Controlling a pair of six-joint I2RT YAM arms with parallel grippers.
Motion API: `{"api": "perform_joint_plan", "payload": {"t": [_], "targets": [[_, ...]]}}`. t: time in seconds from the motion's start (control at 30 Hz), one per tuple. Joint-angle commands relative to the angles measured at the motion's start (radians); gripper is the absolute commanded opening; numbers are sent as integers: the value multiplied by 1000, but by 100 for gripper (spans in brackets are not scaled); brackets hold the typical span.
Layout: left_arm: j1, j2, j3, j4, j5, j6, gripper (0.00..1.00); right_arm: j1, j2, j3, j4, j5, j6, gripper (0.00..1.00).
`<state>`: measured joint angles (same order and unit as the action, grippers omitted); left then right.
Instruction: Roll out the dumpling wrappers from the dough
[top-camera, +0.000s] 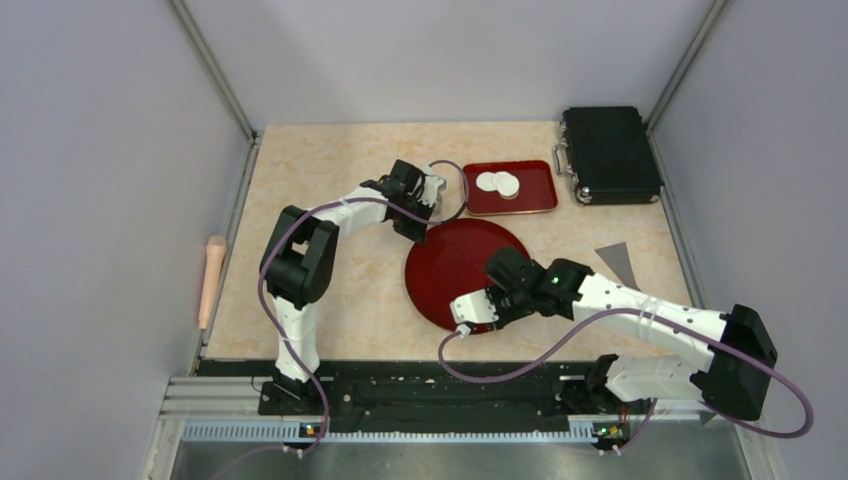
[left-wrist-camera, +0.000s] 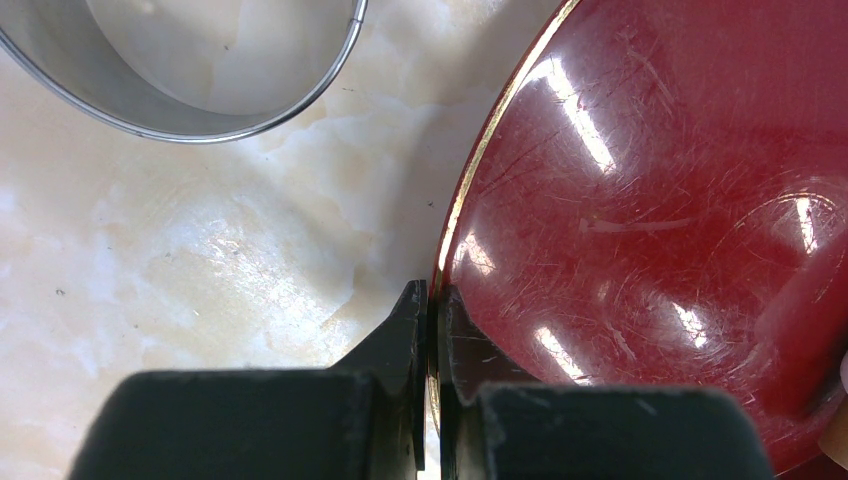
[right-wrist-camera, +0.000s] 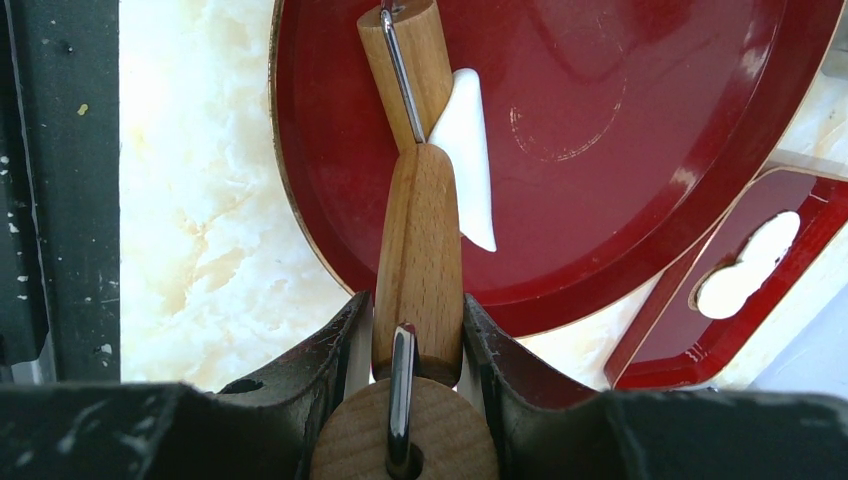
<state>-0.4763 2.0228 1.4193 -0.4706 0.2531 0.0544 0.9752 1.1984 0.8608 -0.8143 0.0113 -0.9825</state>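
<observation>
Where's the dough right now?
Right wrist view: the dough sits on the round red plate, near its left rim, touching the wooden roller that the right gripper holds.

A beige marble-patterned bench (top-camera: 330, 180) is seen carrying a round red glossy plate (top-camera: 445, 270) at its middle. A red rectangular tray (top-camera: 535, 200) is set just beyond it, with a black hard case (top-camera: 610, 155) to the tray's right. A thin metal ring (left-wrist-camera: 180, 120) is laid near the plate's rim. A wooden roller (right-wrist-camera: 420, 250) is held over the plate's near edge. A grey triangular sheet (top-camera: 617, 262) is placed right of the plate.
</observation>
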Motion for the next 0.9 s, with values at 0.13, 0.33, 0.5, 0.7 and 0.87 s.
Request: {"api": "perform_joint_plan", "payload": {"t": [0.13, 0.33, 0.5, 0.7, 0.87], "targets": [[3, 65, -8, 24, -72, 2, 0, 24, 31, -51, -181, -161, 75, 0], [3, 65, -8, 24, -71, 2, 0, 24, 25, -65, -63, -99, 66, 0], [3, 65, -8, 23, -71, 4, 0, 25, 36, -62, 8, -79, 61, 0], [3, 65, -8, 24, -69, 3, 0, 24, 44, -64, 69, -44, 51, 0], [2, 65, -8, 23, -69, 3, 0, 25, 75, -68, 97, -42, 41, 0]]}}
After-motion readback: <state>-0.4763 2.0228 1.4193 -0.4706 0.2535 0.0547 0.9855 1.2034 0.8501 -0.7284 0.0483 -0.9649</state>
